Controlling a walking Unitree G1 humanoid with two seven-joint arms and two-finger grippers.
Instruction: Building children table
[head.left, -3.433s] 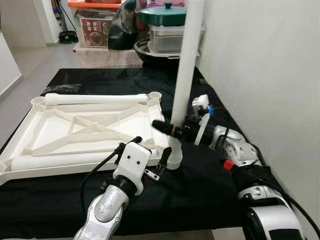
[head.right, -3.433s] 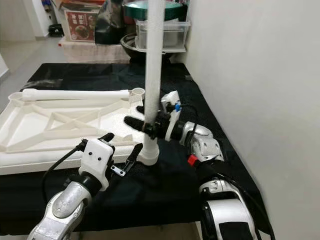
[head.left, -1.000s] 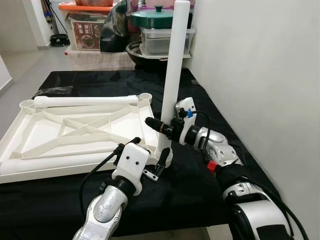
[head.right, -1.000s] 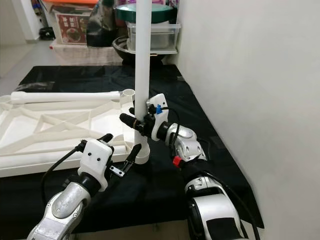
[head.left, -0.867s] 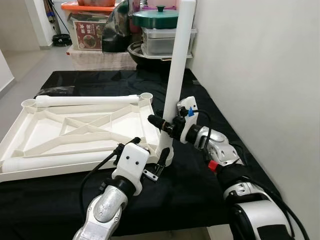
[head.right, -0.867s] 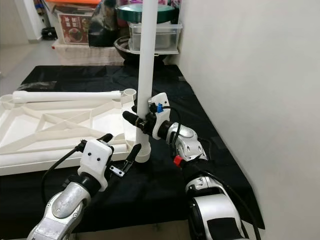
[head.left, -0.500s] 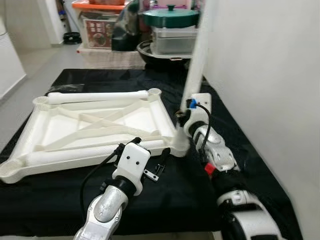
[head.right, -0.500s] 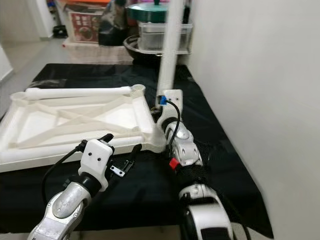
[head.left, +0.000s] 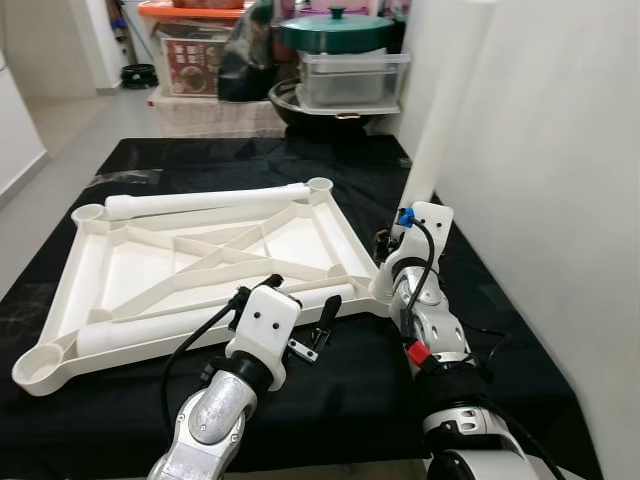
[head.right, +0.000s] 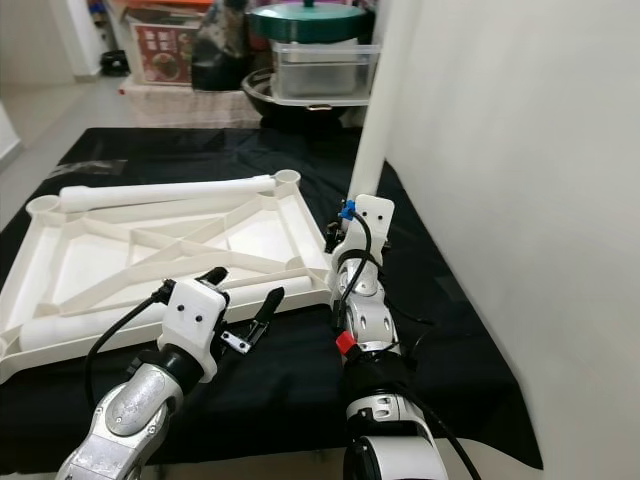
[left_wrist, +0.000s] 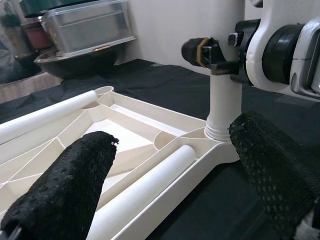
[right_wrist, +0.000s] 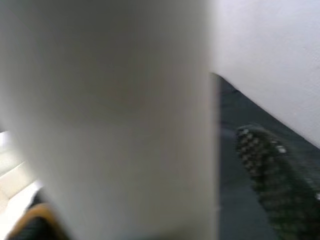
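My left claw (head.left: 300, 322) hovered with its fingers apart over the black-covered bench (head.left: 120, 420), just short of the near edge of the upturned white tabletop (head.left: 190, 262). My right claw (head.left: 385, 243) was open around the white leg (head.left: 440, 120), which stood tilted in the tabletop's near right corner socket. Two more legs (head.left: 205, 200) lay on the tabletop, one along its near edge, one along its far edge.

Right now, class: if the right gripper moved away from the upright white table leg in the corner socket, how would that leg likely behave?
The table leg looks like stiff, smooth plastic, so it probably won't bend. It is tall, narrow and leaning, so it may tip unless fully seated in the tabletop corner. Lying loose it would likely roll. The right gripper is open around it, low down.
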